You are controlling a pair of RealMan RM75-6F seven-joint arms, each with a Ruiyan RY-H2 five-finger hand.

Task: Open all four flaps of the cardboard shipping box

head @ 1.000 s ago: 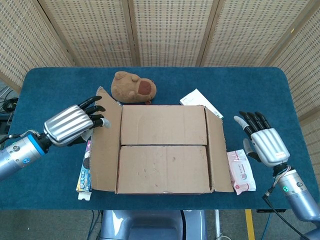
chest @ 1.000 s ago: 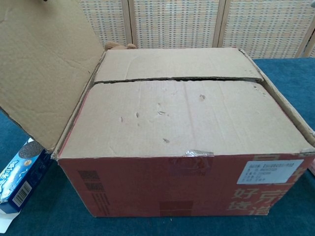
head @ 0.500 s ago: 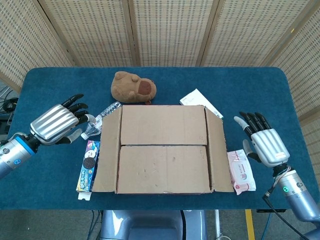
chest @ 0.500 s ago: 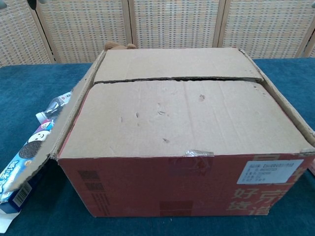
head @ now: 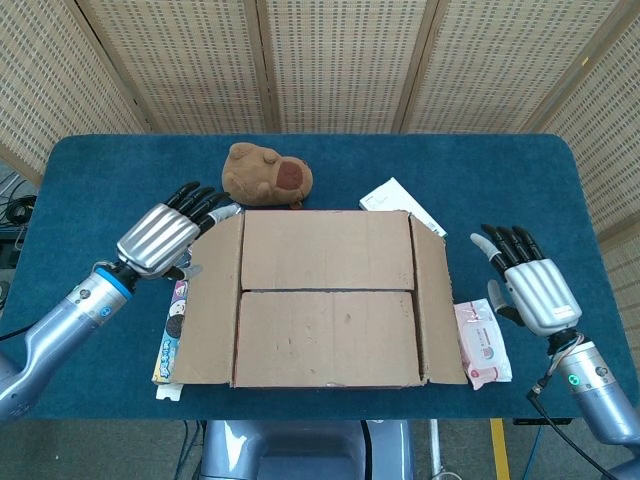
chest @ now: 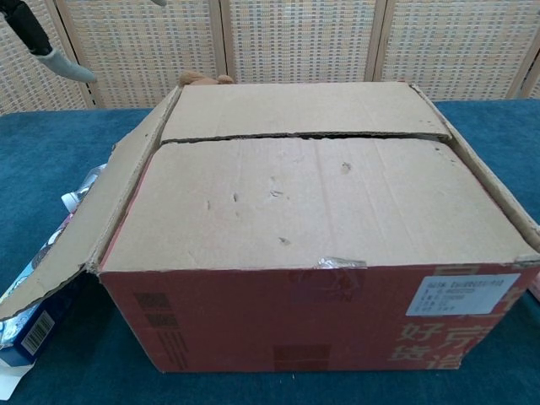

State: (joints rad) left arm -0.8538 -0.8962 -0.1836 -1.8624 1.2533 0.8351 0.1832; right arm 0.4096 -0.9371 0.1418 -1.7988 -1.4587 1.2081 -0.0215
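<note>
The cardboard box [head: 327,300] stands mid-table with its far flap [head: 327,250] and near flap [head: 327,338] lying flat and meeting along a seam. The left side flap [head: 208,300] hangs outward and down, also seen in the chest view [chest: 80,232]. The right side flap [head: 438,300] lies folded outward. My left hand [head: 165,237] hovers by the left flap's far corner, fingers stretched out and holding nothing; its fingertips [chest: 34,38] show at the chest view's top left. My right hand [head: 530,285] is open, well clear of the box on the right.
A brown plush toy [head: 265,172] and a white packet [head: 400,200] lie behind the box. A pink wipes pack [head: 482,345] sits by the right flap. A cookie box [head: 172,330] and a bottle [chest: 80,190] lie under the left flap.
The left flap, held up a second ago, has dropped outward. My left hand let it go, drew back left, then returned toward the flap's far corner. The right hand stayed put.
</note>
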